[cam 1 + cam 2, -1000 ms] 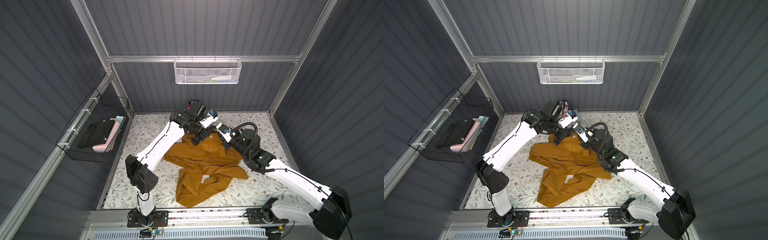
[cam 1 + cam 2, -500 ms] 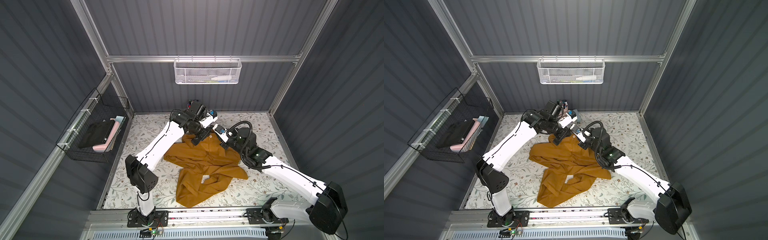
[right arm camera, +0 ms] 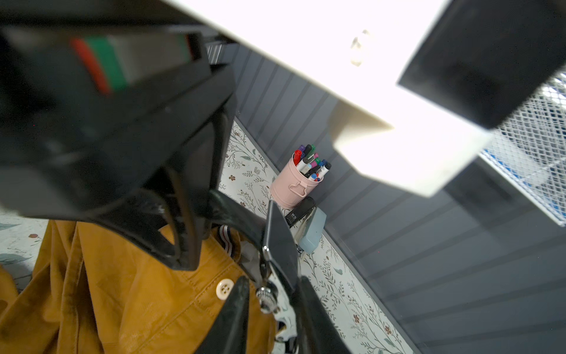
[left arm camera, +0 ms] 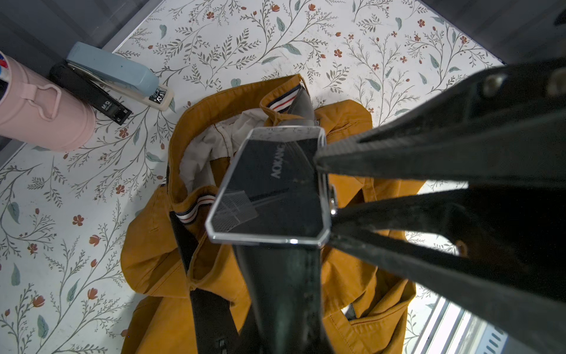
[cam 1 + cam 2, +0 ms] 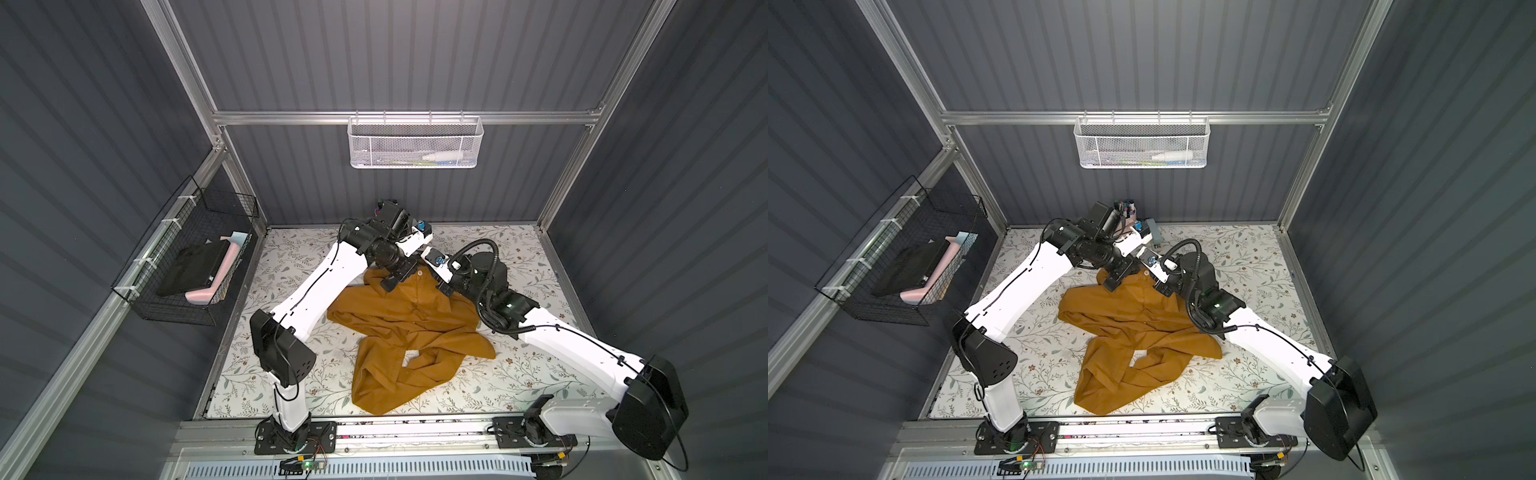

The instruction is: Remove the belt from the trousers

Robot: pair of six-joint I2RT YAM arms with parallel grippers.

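Black leather belt, clamped at its silver buckle by your left claw, lies just ahead at eleven o'clock of your right claw, whose grip is unclear.

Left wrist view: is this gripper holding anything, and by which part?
The left gripper is shut on the long black leather belt, pinching the edge of its silver metal buckle. Whether the right gripper also grips it cannot be told.
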